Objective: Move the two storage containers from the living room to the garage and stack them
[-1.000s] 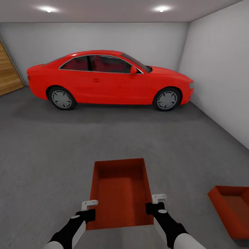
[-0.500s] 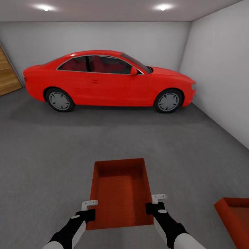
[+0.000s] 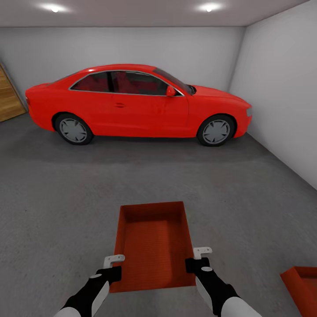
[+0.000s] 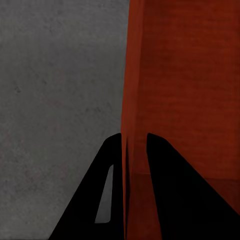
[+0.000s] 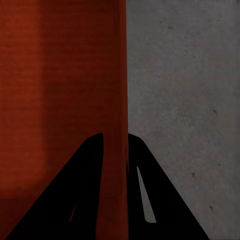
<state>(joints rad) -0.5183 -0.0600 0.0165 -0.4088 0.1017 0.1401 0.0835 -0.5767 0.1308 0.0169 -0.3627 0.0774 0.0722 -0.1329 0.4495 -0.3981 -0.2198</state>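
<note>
Jaws of left gripper (image 3: pixel 114 264) and right gripper (image 3: pixel 197 258) clenched on storage container (image 3: pixel 153 246) side walls, container between them.

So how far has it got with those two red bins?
Both are in the garage. One storage container sits on the concrete floor at the robot's right. The other container is in hand: the left gripper and right gripper each pinch a side wall. Left: stacking it on the first.

Orange-red ribbed container (image 3: pixel 154 246); red car (image 3: pixel 136 103); speckled grey floor (image 3: pixel 57 198).
</note>
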